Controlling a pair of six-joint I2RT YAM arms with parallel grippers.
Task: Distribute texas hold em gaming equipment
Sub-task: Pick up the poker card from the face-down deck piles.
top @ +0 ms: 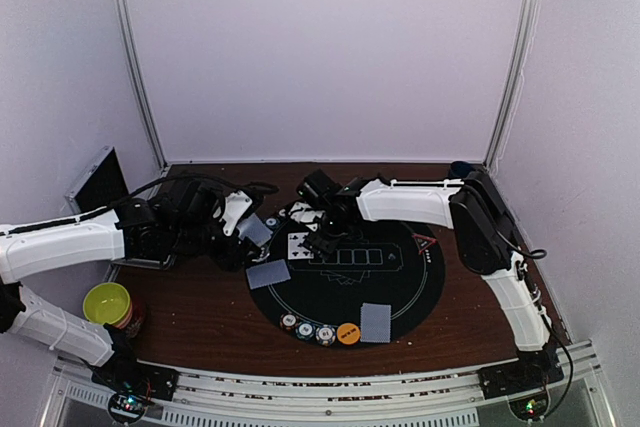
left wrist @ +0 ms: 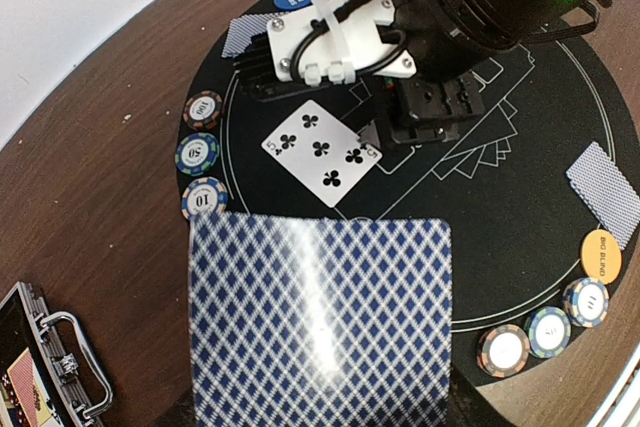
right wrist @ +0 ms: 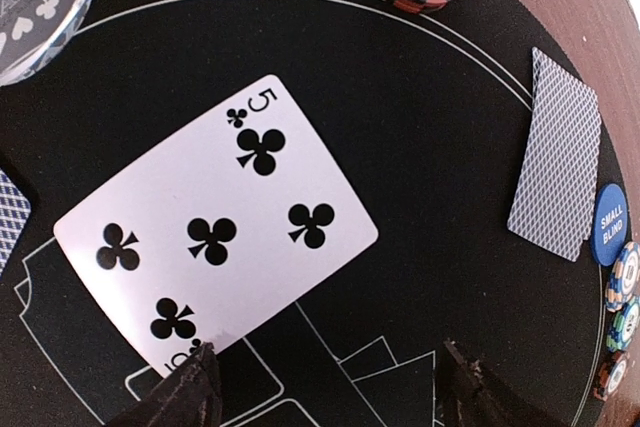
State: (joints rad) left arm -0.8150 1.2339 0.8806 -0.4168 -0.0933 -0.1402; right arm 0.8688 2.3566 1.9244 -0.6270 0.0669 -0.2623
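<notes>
– One face-down card [left wrist: 320, 317] pinched in the left hand [top: 243, 227]; five of clubs [right wrist: 215, 232] flat on the mat [right wrist: 450, 147] under the wide-spread right hand [right wrist: 330, 387].
– Light, slick, bendy: I'd take an edge.

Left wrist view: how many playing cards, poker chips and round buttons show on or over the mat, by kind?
Playing cards: 4, counting the held card
Poker chips: 9
Round buttons: 2, one orange, one blue
Total: 15
</notes>
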